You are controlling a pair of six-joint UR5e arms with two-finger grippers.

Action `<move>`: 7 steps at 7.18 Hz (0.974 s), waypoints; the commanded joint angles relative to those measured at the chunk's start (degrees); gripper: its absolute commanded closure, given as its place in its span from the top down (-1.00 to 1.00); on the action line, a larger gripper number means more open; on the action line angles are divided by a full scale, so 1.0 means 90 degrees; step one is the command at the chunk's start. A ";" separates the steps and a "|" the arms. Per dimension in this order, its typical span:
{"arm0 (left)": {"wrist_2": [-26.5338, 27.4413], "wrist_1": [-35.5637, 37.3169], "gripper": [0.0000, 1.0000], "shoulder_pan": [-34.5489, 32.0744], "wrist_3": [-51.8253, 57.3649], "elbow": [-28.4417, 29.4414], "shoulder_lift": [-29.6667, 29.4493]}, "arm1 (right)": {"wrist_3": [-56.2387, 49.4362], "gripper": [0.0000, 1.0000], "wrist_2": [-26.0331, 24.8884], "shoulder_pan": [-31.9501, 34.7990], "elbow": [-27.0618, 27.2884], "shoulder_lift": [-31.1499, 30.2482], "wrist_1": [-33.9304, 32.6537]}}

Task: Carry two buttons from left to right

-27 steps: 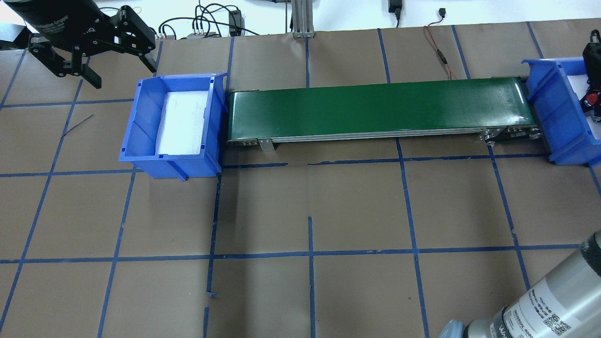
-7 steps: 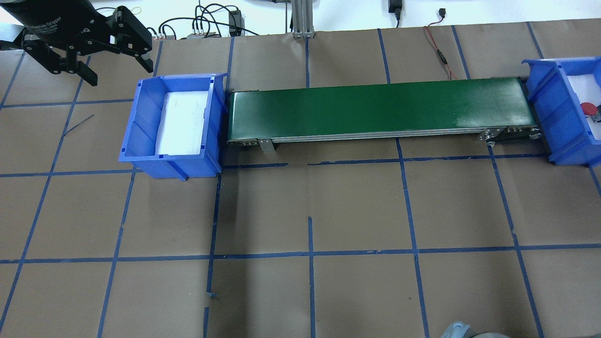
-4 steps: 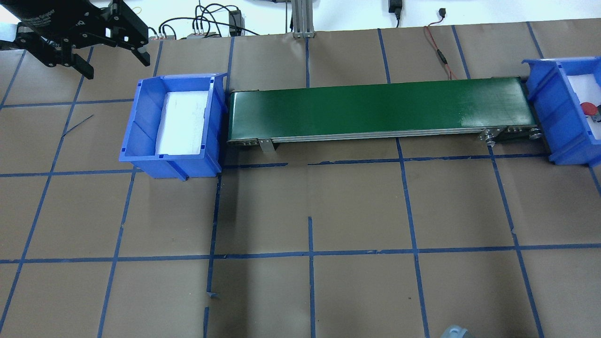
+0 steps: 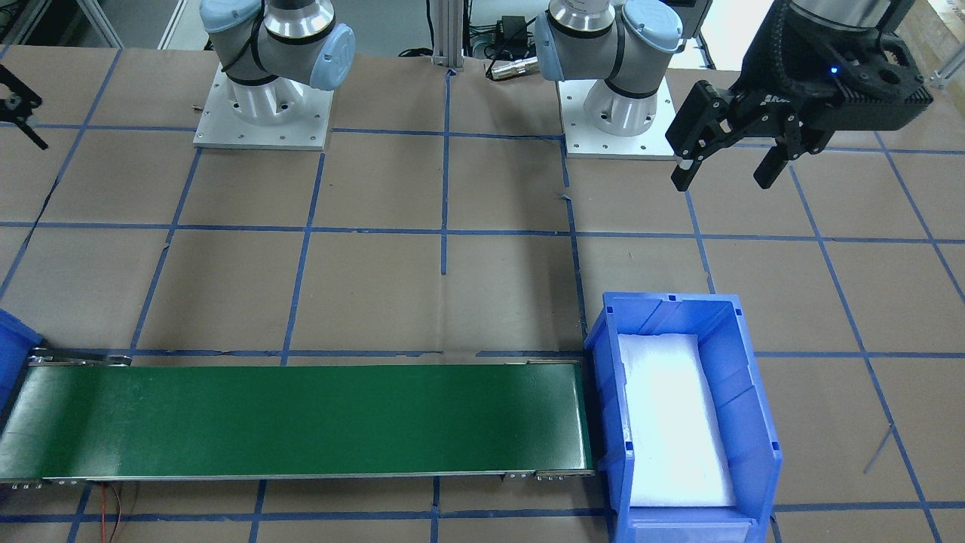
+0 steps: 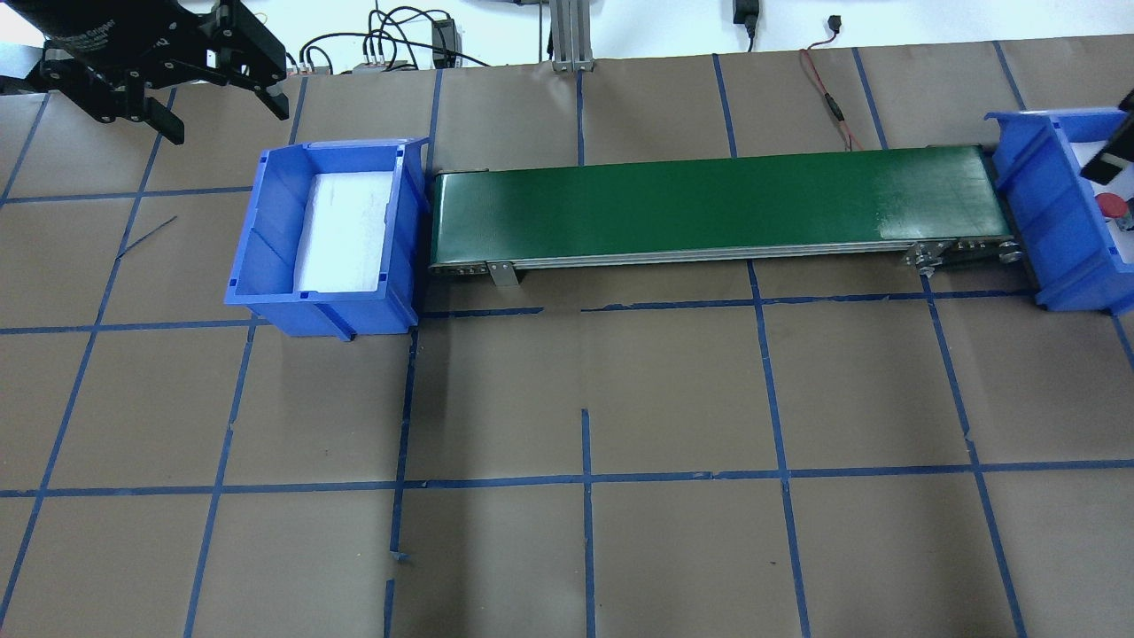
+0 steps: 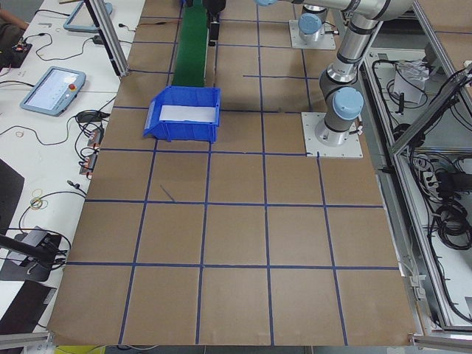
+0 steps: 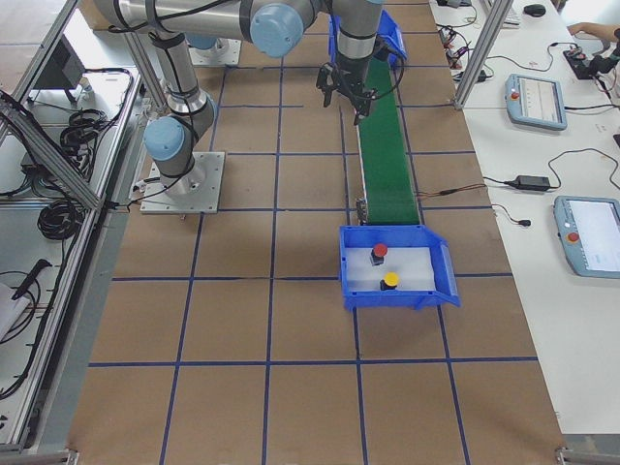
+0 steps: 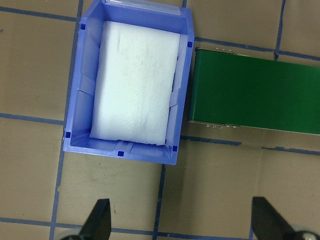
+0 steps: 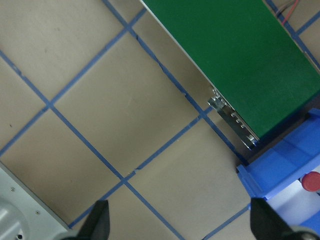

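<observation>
red button (image 7: 380, 251) and yellow button (image 7: 390, 281): both in the right bin (image 7: 402, 299), on its white liner, apart from each other. red sits nearer the belt end, yellow nearer the bin's outer wall. caps look to be facing up in the side view. neither touches a claw.

green belt (image 5: 709, 199) runs between the two blue bins, its top bare green. the left bin (image 8: 84, 80) sits just beside the belt's left end and holds a white foam pad (image 8: 135, 85).

left claw (image 4: 725, 170): released, fingers spread wide with nothing between them. it hangs above the surface (image 5: 673, 390) on the robot's side of the left bin, not over the bin. its wrist view looks down on the bin and the belt's left end.

right claw (image 9: 181, 225): released as well, both fingertips wide apart at the bottom of its wrist view, nothing held. below it are taped brown paper, the belt's right end, a corner of the right bin and the red cap at the frame edge.
</observation>
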 commanded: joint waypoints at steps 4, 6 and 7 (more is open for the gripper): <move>0.0035 0.0046 1.00 0.0028 0.0035 -0.0031 0.0003 | 0.4325 1.00 0.0005 0.1820 0.0043 0.0300 -0.0651; 0.0016 0.0182 1.00 0.0009 0.0026 -0.0031 -0.0007 | 0.5488 1.00 0.0034 0.1820 0.0023 0.0290 -0.0700; 0.0016 0.0183 1.00 -0.0001 0.0035 -0.0031 -0.0007 | 0.5957 1.00 0.0034 0.1820 0.0004 0.0281 -0.0690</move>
